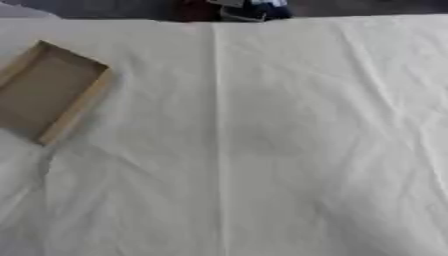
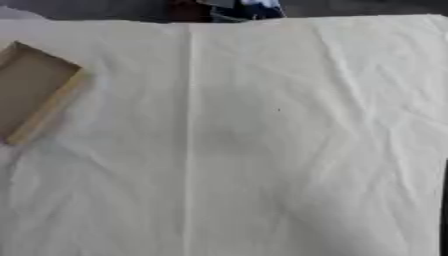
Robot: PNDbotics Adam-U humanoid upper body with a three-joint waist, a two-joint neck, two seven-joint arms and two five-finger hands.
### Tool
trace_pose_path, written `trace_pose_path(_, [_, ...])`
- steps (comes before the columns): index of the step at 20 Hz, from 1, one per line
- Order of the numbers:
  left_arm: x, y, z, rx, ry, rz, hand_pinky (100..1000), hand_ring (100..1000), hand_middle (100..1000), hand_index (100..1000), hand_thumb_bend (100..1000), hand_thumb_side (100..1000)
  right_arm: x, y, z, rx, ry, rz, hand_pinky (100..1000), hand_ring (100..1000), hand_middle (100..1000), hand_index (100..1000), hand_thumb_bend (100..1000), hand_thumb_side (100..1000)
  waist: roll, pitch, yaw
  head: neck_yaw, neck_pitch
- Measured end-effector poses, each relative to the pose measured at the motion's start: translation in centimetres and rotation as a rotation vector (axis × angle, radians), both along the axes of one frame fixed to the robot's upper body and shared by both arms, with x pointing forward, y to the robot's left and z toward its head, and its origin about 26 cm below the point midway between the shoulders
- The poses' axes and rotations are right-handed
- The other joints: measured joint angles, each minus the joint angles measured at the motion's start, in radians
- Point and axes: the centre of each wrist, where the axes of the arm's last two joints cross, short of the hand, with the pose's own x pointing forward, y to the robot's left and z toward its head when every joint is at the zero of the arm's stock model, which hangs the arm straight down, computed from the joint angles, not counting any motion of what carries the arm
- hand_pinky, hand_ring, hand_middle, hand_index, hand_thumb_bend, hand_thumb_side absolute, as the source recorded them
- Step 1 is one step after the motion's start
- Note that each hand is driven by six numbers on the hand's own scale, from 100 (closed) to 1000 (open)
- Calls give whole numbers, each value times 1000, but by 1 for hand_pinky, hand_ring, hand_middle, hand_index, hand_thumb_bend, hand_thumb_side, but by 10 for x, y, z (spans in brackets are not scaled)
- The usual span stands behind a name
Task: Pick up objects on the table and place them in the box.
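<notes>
Cream cloth (image 1: 289, 150), creased and wrinkled, fills the foreground right below my head. Of my hands only a dark edge of the right one shows, in the right eye view, so I can't tell whether they're released, clenched or grasping. Out to my left, the brown cardboard box (image 1: 48, 90) lies open and askew on the cloth, nothing visible inside it.

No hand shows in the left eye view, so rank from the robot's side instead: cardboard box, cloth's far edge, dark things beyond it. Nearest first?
1. cardboard box, at the left, open.
2. cloth's far edge, across the top.
3. dark things, top centre, past the cloth.
</notes>
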Motion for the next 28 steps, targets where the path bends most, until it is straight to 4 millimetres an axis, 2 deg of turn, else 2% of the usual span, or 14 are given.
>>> trace_pose_path(1, [3,-8,7,15,-4,-12,130,303,352,444,190,100,0,0,0,0,0,0,728,726,611,738,100,457,0,0,0,1,2])
trace_pose_path(2, [6,-15,13,29,0,-20,130,303,352,445,156,100,0,0,0,-1,0,1,728,726,611,738,100,452,0,0,-2,3,4])
trace_pose_path(4, [11,-28,19,50,25,-29,129,303,352,445,156,100,0,0,0,-2,0,2,728,726,611,738,100,453,0,-1,-6,8,6])
trace_pose_path(8, [19,-42,16,76,103,-14,130,303,353,447,143,100,0,0,0,-2,0,2,728,726,611,739,100,454,1,-1,-11,17,7])
trace_pose_path(14, [27,-38,-12,73,229,51,137,304,356,453,115,100,0,0,-1,-2,1,2,728,727,611,739,100,457,1,-1,-12,19,7])
trace_pose_path(20, [32,-24,-54,38,317,107,145,310,365,465,100,100,0,0,-1,-1,3,2,729,727,611,739,100,457,-4,-1,-12,23,4])
trace_pose_path(22, [32,-21,-67,22,335,124,192,345,403,521,138,100,0,0,-1,-2,2,2,729,728,611,739,100,458,-7,-1,-13,23,2])
trace_pose_path(23, [32,-20,-73,16,341,131,275,409,467,639,160,100,0,0,-1,-2,2,3,729,728,611,739,100,458,-7,0,-14,23,2])
trace_pose_path(24, [32,-19,-78,9,346,133,346,469,524,707,165,100,0,0,-1,-2,2,3,729,728,611,739,100,458,-7,0,-14,23,2])
trace_pose_path(25, [32,-18,-82,6,353,130,489,600,662,839,166,100,0,0,-1,-2,2,3,729,728,611,739,100,459,-6,0,-14,23,2])
trace_pose_path(28, [31,-16,-88,14,376,106,658,774,817,950,236,100,0,0,-1,-2,3,3,729,728,611,739,100,459,-6,0,-13,23,2])
